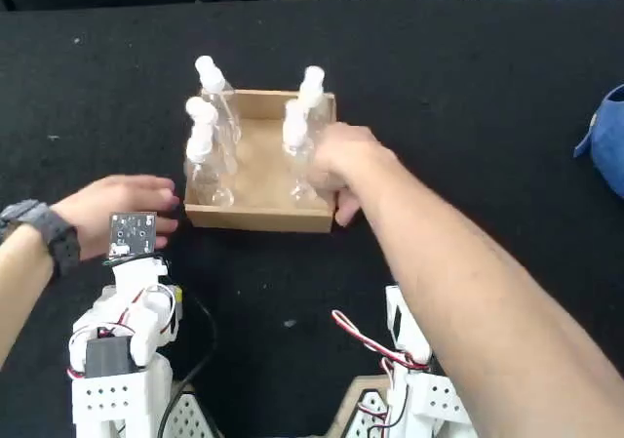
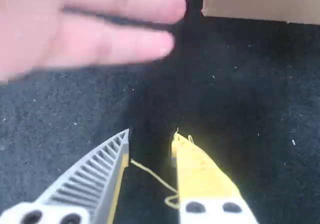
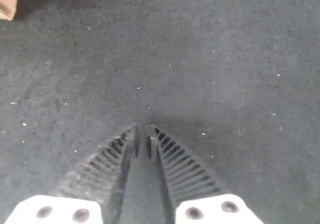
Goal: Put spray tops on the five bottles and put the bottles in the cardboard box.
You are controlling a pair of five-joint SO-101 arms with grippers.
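All five bottles (image 1: 219, 106) are standing upright in the cardboard box (image 1: 258, 219), spray tops on, three along one side and two along the other. By my reckoning the packing itself looks finished. A person's hand (image 1: 341, 170) is resting against the box's near corner and the closest bottle, while the hand with the watch (image 1: 117, 209) is lying flat just ahead of the left tool (image 2: 151, 136). That tool is hanging open over bare cloth, gripping nothing. The right tool (image 3: 142, 135) is sitting closed and empty, near the table.

Whoever shifts the box should be keeping it level and moving slowly (those tall bottles look tippy), with both arms parked back.

The table (image 1: 468, 116) is wearing a dark, fuzzy cloth flecked with lint, and something blue (image 1: 609, 145) is peeking in at its right edge.
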